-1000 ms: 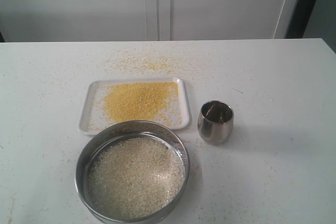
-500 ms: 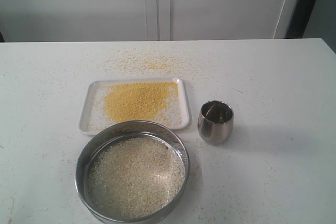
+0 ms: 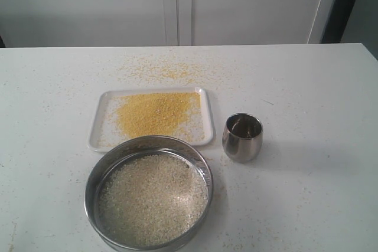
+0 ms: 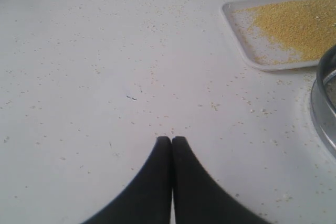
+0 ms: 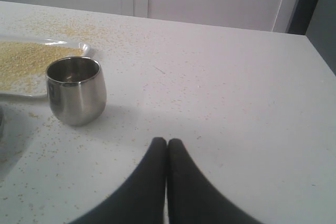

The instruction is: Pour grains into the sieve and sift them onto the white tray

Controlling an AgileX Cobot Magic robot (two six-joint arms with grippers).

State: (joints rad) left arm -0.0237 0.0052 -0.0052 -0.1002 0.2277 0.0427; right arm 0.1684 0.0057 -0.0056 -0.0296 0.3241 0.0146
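The round steel sieve (image 3: 204,166) rests on the table at the front, with a whitish layer of rice-like grains (image 3: 152,198) on its mesh. Just behind it lies the white tray (image 3: 97,134) carrying a yellow heap of fine grains (image 3: 155,112). In the left wrist view my left gripper (image 4: 171,139) is shut and empty over bare table, apart from the tray (image 4: 239,51) and the sieve's rim (image 4: 320,108). In its own wrist view my right gripper (image 5: 167,141) is shut and empty too, a short way from the steel cup (image 5: 76,90). Neither gripper shows in the exterior view.
A small steel cup (image 3: 242,137) stands upright to the right of the tray and sieve. Yellow granules (image 3: 159,72) are scattered over the table behind the tray and around the cup. A white wall lies beyond the table's far edge (image 3: 189,46).
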